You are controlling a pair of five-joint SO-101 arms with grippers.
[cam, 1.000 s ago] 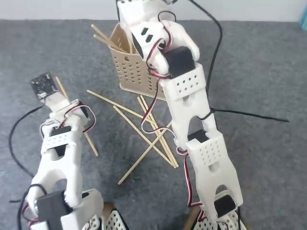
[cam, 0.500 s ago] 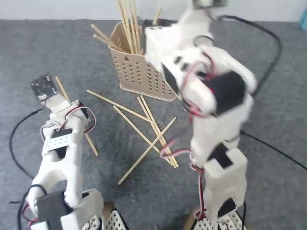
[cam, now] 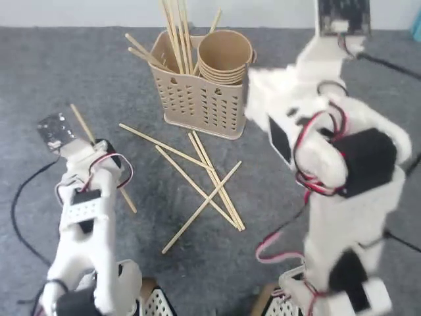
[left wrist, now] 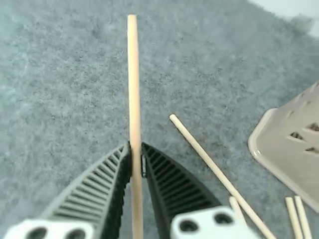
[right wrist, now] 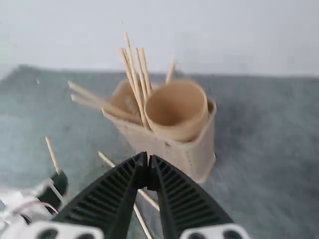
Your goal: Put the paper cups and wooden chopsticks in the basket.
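While the paper cups (cam: 225, 56) sit stacked in the basket (cam: 197, 105) next to some upright chopsticks (cam: 176, 33), loose chopsticks (cam: 207, 181) lie crossed on the grey bench (cam: 39, 72) nearby, the left claw (left wrist: 135, 149) is clamped on one chopstick (left wrist: 132, 74), and the right claw (right wrist: 148, 160) is pinched together on nothing.

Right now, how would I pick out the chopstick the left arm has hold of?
Start at the beige basket and look left across the grey carpet to the left gripper. The chopstick clamped in it is alone, apart from the crossed chopsticks before the basket.
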